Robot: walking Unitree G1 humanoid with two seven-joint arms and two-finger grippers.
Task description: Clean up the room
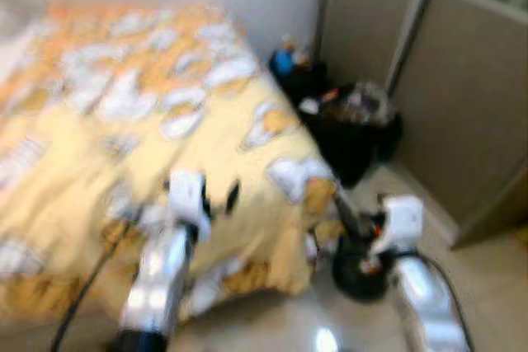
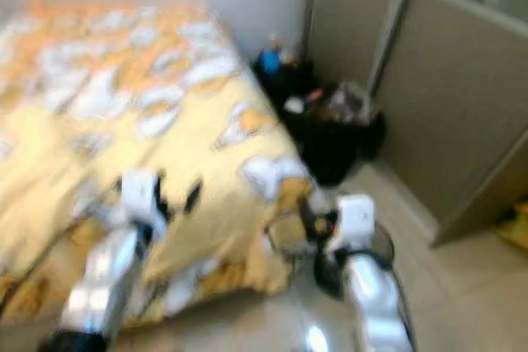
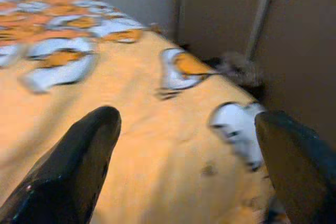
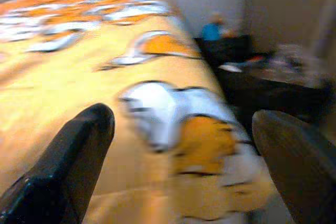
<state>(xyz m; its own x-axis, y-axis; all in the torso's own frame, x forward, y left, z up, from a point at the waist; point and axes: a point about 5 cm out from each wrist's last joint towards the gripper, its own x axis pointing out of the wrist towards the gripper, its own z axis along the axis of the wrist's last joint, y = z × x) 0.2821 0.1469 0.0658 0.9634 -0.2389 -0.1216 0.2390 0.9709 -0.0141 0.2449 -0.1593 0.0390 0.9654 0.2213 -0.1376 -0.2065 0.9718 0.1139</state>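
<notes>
Yellow cotton, printed with white and orange cartoon patches, covers the bed that takes up most of the left eye view; the picture is blurred, consistent with a camera in motion. The left gripper hangs over the near corner of the bedspread, its two black fingers spread apart with nothing between them. The right gripper sits just past the same corner on the foot side, above a round dark object on the pale tiled floor; what that object is cannot be told. Beyond the foot edge, against the grey panelled wall, lies a heap of black bags and loose clutter, with a small blue item on top at the wall end; this heap is judged the likely matter for tidying. The right eye view repeats the layout, the clutter well apart from both grippers. In the left wrist view the left fingers stand wide, the bedspread under them. In the right wrist view the right fingers are likewise wide and empty, the bed's foot edge and the dark heap ahead. Recommendation: halt the body until the picture settles, fix on one item in the heap, approach square to it, keep the fingers parted until they bracket it, and keep the arms clear of the bedspread corner.
</notes>
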